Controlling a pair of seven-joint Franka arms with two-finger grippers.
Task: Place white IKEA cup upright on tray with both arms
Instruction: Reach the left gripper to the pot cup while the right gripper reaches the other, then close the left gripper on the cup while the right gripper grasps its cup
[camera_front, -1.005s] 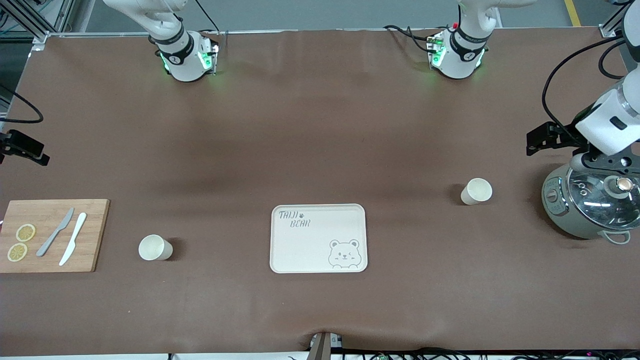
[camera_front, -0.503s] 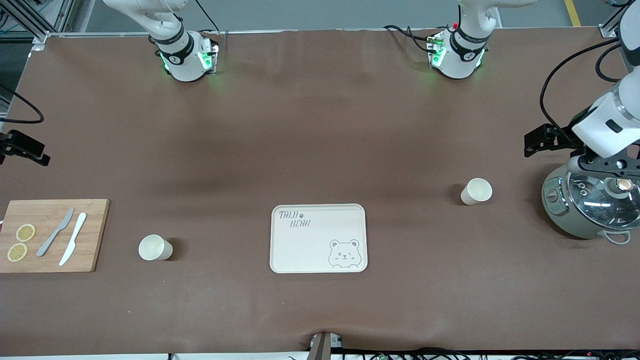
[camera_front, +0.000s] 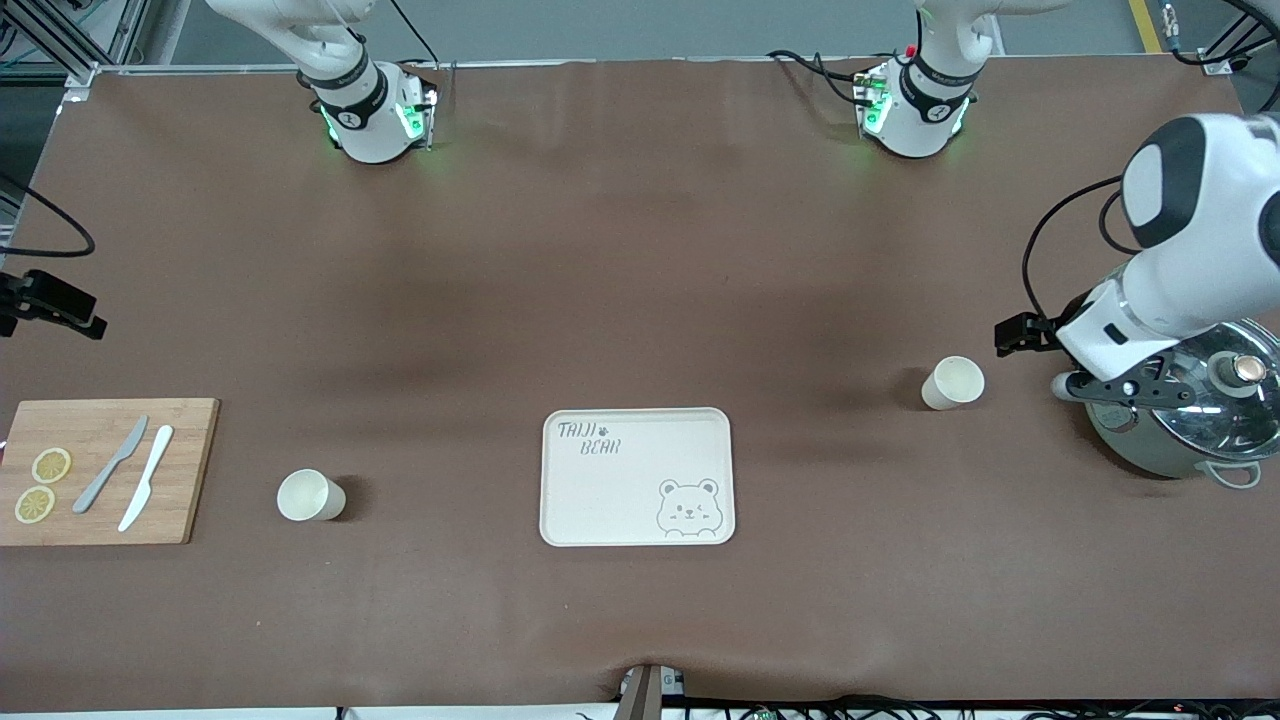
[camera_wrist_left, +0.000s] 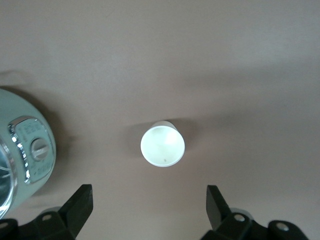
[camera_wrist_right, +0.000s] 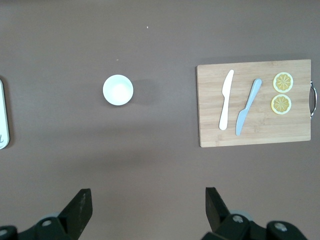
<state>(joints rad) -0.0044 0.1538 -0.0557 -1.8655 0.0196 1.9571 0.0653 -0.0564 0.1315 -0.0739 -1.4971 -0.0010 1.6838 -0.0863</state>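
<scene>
1. My left gripper (camera_wrist_left: 148, 212) hangs wide open and empty above the counter (camera_front: 620, 280), beside the rice cooker (camera_front: 1185, 420), with one white cup (camera_wrist_left: 162, 145) upright below, slightly off its centreline.
2. My right gripper (camera_wrist_right: 147, 212) is equally spread, holding nothing, high over the counter near the other white cup (camera_wrist_right: 118, 90) and the cutting board (camera_wrist_right: 252, 102).
3. The tray (camera_front: 637, 477) sits empty between the cups.
4. Risk, I judge: descending off-centre could let a finger clip the rim and topple the cup, or the arm could brush the cooker.
</scene>
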